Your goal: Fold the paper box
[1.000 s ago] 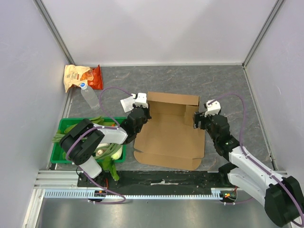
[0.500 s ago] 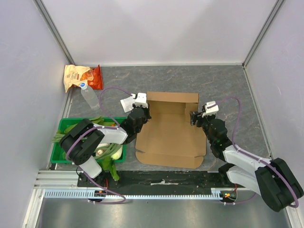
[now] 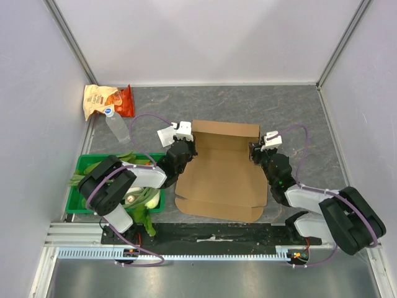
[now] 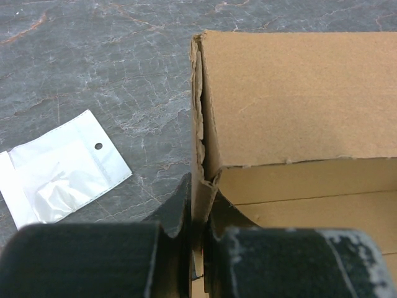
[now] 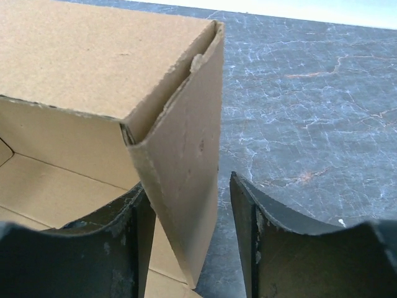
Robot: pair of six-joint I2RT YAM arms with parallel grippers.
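Paper box (image 3: 220,177) and right gripper (image 5: 186,211) have just met: within the last second the right arm has eased sideways in against the box's right edge, and its jaws have narrowed from wide apart to about halfway. They now straddle the raised right side flap. The inner finger sits close against the flap's inside face, though I cannot tell whether it touches, and a clear gap is left at the outer finger, so nothing is clamped yet. For the task, this reads as the start of a pinch on that flap that would let it be folded or held upright. The left gripper (image 4: 197,208) has not moved. Its fingers are together on the box's left side wall near the far-left corner, holding that wall upright, which steadies the box for the right arm's move. The box lies in the middle of the grey table (image 3: 310,118) with its back wall standing, its base flat and its front flap spread toward the arms. A small white packet (image 4: 62,167) lies just left of the held corner. Further left are a green crate (image 3: 80,198), a clear bottle (image 3: 116,127) and a snack bag (image 3: 102,99) — the crate close beside the box, the other two well apart from it.
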